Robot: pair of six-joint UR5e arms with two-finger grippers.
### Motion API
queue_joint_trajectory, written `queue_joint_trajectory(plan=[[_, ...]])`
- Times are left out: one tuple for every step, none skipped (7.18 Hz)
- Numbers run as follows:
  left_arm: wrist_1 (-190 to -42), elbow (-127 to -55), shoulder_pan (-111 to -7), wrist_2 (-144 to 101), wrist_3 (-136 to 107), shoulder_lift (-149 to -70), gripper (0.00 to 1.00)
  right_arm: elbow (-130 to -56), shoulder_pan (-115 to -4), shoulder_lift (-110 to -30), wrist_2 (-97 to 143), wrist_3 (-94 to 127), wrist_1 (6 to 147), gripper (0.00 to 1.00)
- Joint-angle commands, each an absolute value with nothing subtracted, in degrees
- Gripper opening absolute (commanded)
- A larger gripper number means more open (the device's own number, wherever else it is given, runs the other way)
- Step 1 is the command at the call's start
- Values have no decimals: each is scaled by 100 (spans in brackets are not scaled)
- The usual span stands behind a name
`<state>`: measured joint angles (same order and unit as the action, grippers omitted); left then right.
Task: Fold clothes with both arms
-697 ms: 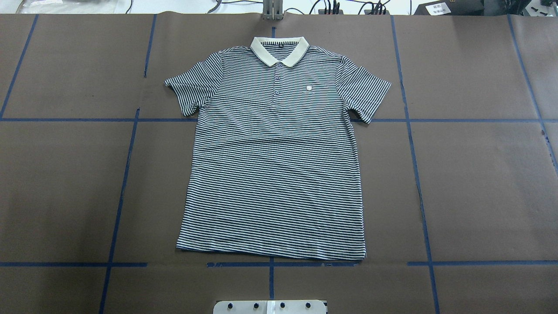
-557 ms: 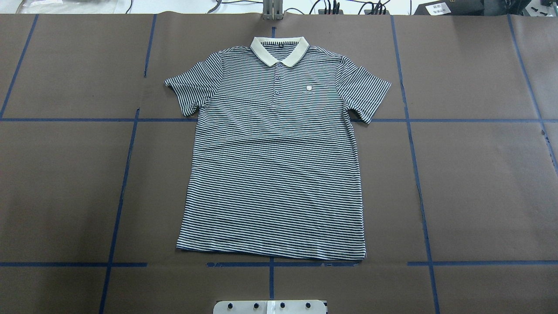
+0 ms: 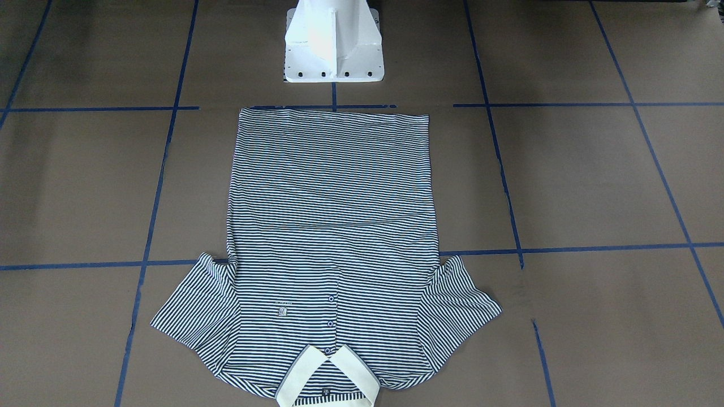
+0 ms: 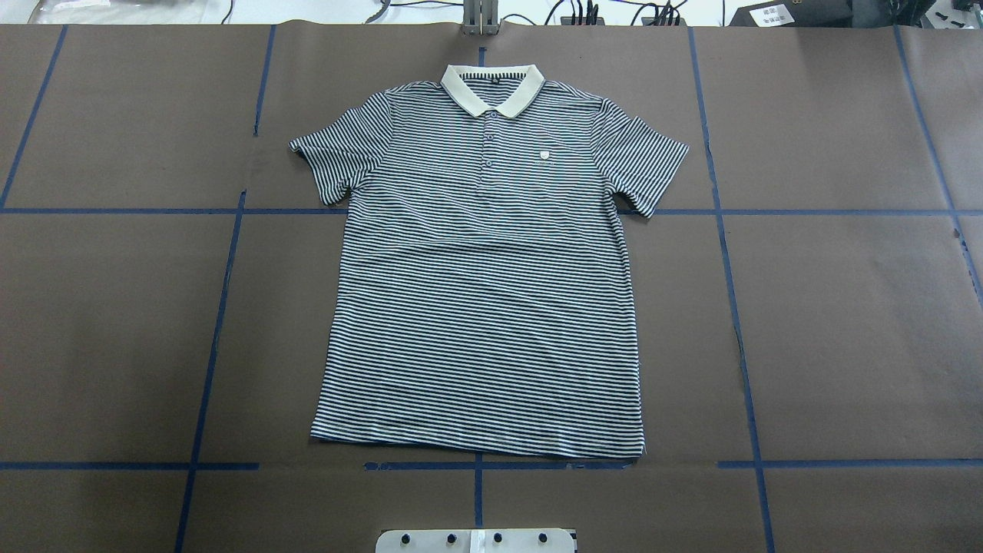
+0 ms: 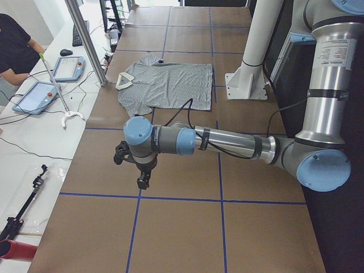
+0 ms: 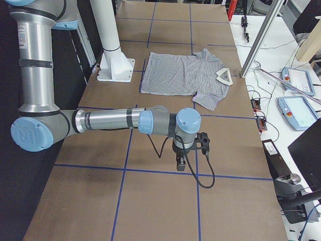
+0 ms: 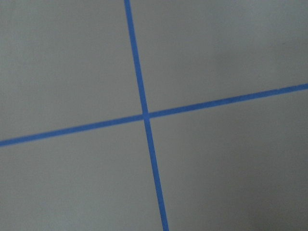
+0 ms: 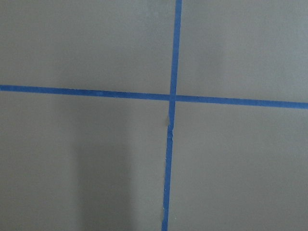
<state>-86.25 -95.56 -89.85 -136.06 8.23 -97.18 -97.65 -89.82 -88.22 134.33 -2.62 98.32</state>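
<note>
The navy-and-white striped polo shirt (image 4: 484,292) lies flat and face up on the brown table cover, its cream collar (image 4: 493,88) at the far edge and both sleeves spread. It also shows in the front-facing view (image 3: 331,226) and in both side views (image 5: 170,82) (image 6: 175,75). My left gripper (image 5: 143,181) hangs over bare table far from the shirt. My right gripper (image 6: 180,164) hangs likewise at the other end. Neither shows in the overhead or front-facing view, so I cannot tell whether they are open or shut. Both wrist views show only brown cover and crossed blue tape.
The white pedestal base (image 3: 332,45) stands just behind the shirt's hem. Blue tape lines (image 4: 215,330) grid the table. An operator (image 5: 14,51), tablets (image 5: 37,96) and a metal post (image 5: 85,40) are along the far edge beyond the collar.
</note>
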Motion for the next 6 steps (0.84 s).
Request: queue_joint_trajectory(plan=[[-9555,-9528,-8930,-13605,844,-10230,100,-9625,-8485,-8509,13465,-97,9215,100],[-10589,-9362,-8843,-13597,826,-10213,100,-9450,-8307,-8430,13447,77,8645,100],[-11130,-8969,-8763,-13605,565,-10222,100,-9092,-8001,-8150,13439,827,7961,100],[-11162,-8869,-8406,-13553,-429,-10343,100,-8575,-7485,-7556,13378,2305,7319,100],[-11267,-8877,-8028,-13544,-709,-10423,100,-8152,-7131,-7071,13055,3286,6808,100],[-11302,-8686,-7868,-13544,-938,-10615,100,-7712,-6884,-6544,13017,3531,6568,100]])
